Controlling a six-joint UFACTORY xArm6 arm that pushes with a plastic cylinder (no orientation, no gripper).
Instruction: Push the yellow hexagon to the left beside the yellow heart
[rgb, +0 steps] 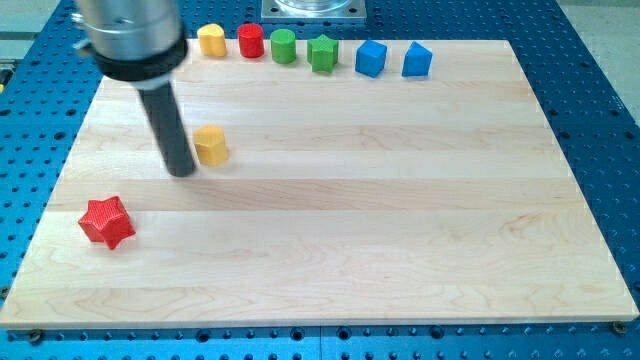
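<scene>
The yellow hexagon (211, 144) lies on the wooden board (380, 230) in the upper left part. The yellow heart (210, 40) stands at the view's top edge of the board, at the left end of a row of blocks. My tip (183, 172) rests on the board just left of and slightly below the yellow hexagon, very close to it or touching it. The dark rod rises from the tip toward the view's top left.
In the top row, right of the yellow heart, stand a red cylinder (250, 41), a green cylinder (284, 46), a green star (322, 53), a blue block (371, 58) and a second blue block (417, 60). A red star (107, 221) lies at the lower left.
</scene>
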